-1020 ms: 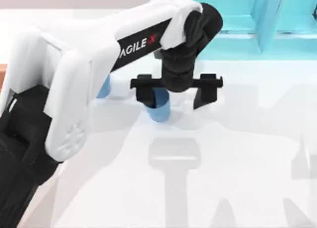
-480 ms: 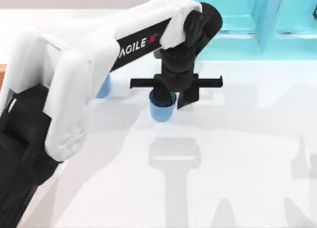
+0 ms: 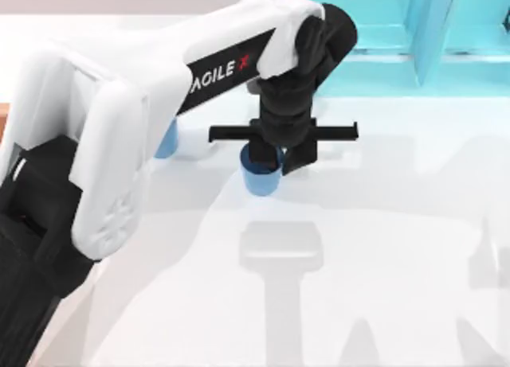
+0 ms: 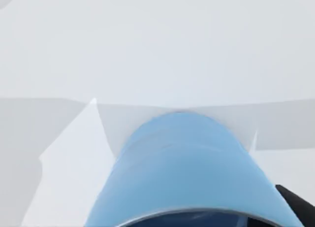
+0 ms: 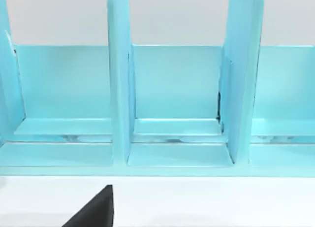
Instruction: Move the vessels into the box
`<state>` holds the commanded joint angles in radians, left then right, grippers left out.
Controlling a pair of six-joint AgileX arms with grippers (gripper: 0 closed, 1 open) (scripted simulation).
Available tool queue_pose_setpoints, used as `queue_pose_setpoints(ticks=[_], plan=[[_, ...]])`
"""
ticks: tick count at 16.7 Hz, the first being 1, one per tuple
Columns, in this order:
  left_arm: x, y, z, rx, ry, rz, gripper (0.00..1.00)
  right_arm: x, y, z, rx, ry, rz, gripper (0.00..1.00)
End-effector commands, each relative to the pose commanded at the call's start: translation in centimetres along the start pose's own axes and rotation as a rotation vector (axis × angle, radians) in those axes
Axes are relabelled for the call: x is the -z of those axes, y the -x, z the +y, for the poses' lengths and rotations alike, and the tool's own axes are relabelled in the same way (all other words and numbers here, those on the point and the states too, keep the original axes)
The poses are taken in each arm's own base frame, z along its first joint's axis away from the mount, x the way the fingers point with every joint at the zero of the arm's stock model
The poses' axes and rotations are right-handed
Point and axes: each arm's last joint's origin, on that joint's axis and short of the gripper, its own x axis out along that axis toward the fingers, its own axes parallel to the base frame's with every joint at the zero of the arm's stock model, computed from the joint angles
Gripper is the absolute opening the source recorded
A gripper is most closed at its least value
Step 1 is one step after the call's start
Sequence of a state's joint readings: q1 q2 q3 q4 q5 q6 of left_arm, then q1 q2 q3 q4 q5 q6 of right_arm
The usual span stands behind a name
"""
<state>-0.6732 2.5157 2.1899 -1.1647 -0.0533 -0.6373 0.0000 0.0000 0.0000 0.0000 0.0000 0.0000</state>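
Now the left end effector (image 3: 272, 154) pinches one blue cup (image 3: 261, 174) upright, rim up, axis vertical, on the table (image 3: 382, 247).

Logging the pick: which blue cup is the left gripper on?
The cup nearer the table's middle, between the left gripper fingers; the other cup sits apart, half-hidden behind the arm.

Left arm (image 3: 119, 104): glossy white shells, black base and wrist, black band lettered "AGILE X", black two-finger gripper (image 3: 275, 156).
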Motion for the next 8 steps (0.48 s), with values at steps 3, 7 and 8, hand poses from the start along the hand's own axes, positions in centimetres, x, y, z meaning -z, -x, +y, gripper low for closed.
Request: queue_pose_setpoints(ticks=[3, 7, 8], plan=[[0.0, 0.5, 0.5, -0.003, -0.005, 0.005, 0.00, 0.0, 0.0, 0.0, 0.000, 0.000, 0.000, 1.00], [-0.9, 5.4, 5.2, -0.003, -0.004, 0.005, 0.00, 0.0, 0.0, 0.0, 0.000, 0.000, 0.000, 1.00], [-1.0, 6.9, 6.6, -0.001, -0.003, 0.003, 0.00, 0.0, 0.0, 0.0, 0.000, 0.000, 0.000, 1.00]])
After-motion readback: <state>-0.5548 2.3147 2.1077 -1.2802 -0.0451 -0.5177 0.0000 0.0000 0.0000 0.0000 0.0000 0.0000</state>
